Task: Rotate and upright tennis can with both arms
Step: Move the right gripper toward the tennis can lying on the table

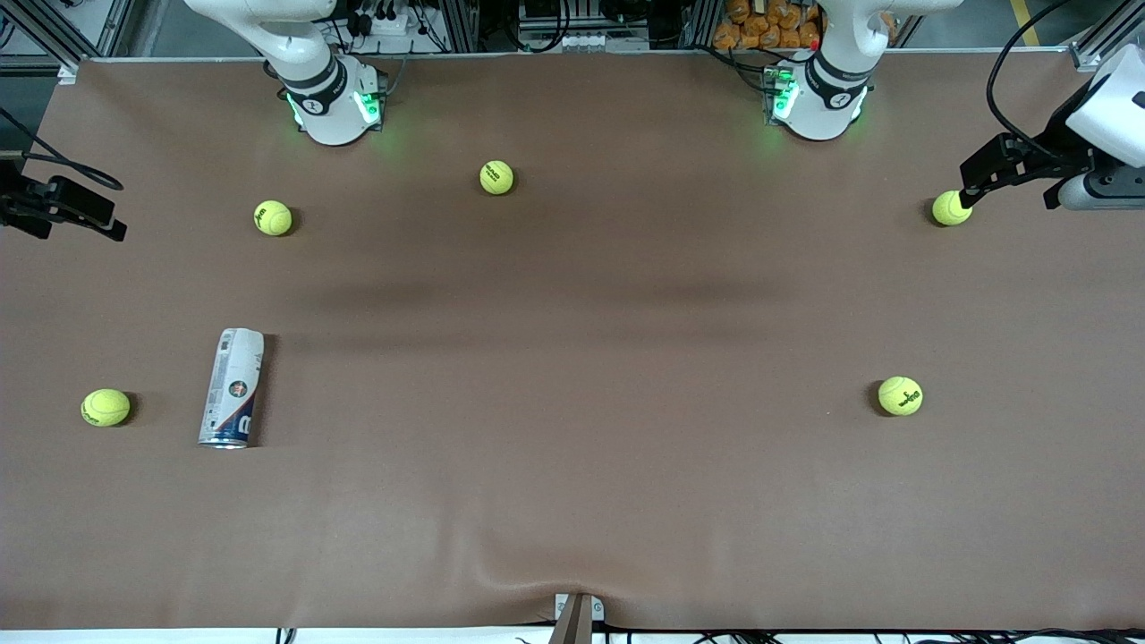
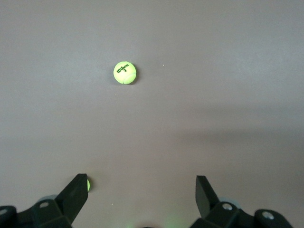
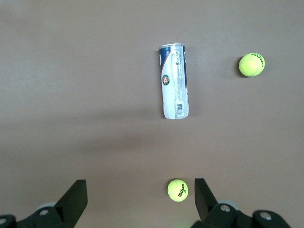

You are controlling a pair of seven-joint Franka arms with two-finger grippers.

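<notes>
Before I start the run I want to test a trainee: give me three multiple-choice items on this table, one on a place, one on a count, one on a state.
1. The tennis can lies toward:
A the right arm's end
B the left arm's end
C the table's middle

2. Tennis balls on the table:
A three
B five
C seven

3. The can is:
A upright
B held in a claw
C lying on its side

Key: 1 A, it lies beside the ball at that end; 2 B, five show in the front view; 3 C, its length rests flat, both claws away.
</notes>
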